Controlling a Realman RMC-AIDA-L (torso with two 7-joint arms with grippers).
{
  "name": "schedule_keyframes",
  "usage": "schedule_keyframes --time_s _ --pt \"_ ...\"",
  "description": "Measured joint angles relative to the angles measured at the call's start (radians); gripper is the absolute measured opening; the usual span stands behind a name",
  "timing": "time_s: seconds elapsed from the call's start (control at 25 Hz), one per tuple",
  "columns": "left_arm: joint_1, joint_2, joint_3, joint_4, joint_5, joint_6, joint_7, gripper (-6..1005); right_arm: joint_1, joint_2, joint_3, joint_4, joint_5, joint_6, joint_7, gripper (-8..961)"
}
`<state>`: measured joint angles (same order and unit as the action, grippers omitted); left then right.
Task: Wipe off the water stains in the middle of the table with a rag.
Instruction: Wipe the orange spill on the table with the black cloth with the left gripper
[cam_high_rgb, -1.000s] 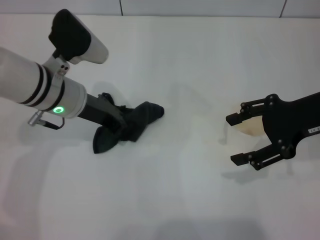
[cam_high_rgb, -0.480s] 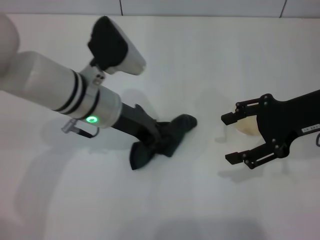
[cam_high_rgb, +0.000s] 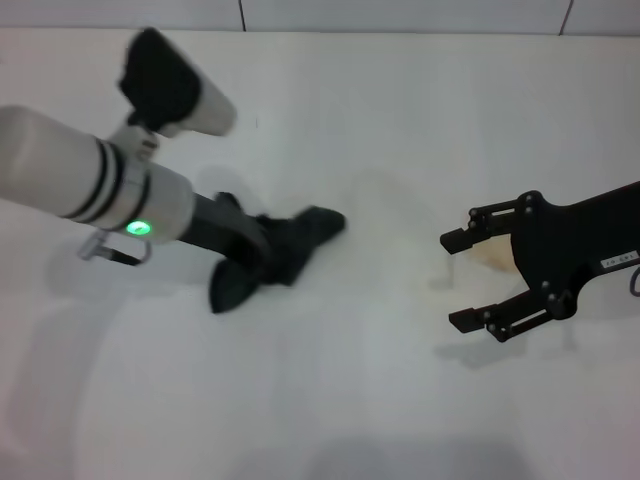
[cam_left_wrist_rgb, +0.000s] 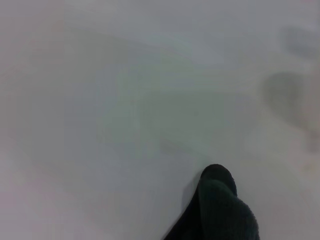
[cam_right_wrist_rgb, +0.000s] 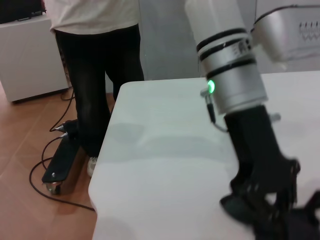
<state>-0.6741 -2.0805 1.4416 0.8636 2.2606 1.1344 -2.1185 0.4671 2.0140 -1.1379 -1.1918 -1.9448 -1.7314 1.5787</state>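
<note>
1. Fingers of the left gripper (cam_high_rgb: 262, 262) pinch the rag (cam_high_rgb: 275, 258), apparently; it swept back left across the table (cam_high_rgb: 350, 400).
2. Right gripper (cam_high_rgb: 462, 280) spread, idle; stains look mostly wiped.

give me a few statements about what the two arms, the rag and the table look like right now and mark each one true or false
1. The left gripper holds the rag down on the table. True.
2. The right gripper is clamped on the rag. False: its jaws are open and empty, well apart from the rag.
3. The rag is bright yellow. False: it is dark green-black.
4. A person in dark trousers stands beyond the table's edge in the right wrist view. True.
5. The rag lies folded under the right gripper. False: it is at the left gripper.
</note>
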Motion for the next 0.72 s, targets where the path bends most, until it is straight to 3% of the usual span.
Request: schedule_keyframes --time_s 0.12,0.32,0.4,0.72 --pt "0.003 0.003 -0.095 -0.002 0.062 0.004 0.003 108 0.000 0.000 -0.003 0.000 0.000 0.001 -0.001 828" --pt "-0.001 0.002 -0.143 -0.001 0.084 0.043 0.028 109 0.002 0.000 -0.014 0.003 0.000 0.002 -0.001 828" --pt "-0.004 -0.003 -0.116 0.005 0.065 0.057 0.040 109 0.002 0.000 -0.015 0.004 0.000 0.004 -0.002 828" --pt "0.008 -0.005 0.131 0.107 -0.109 0.106 0.062 110 -0.007 0.000 -0.013 0.003 0.000 0.024 -0.004 828"
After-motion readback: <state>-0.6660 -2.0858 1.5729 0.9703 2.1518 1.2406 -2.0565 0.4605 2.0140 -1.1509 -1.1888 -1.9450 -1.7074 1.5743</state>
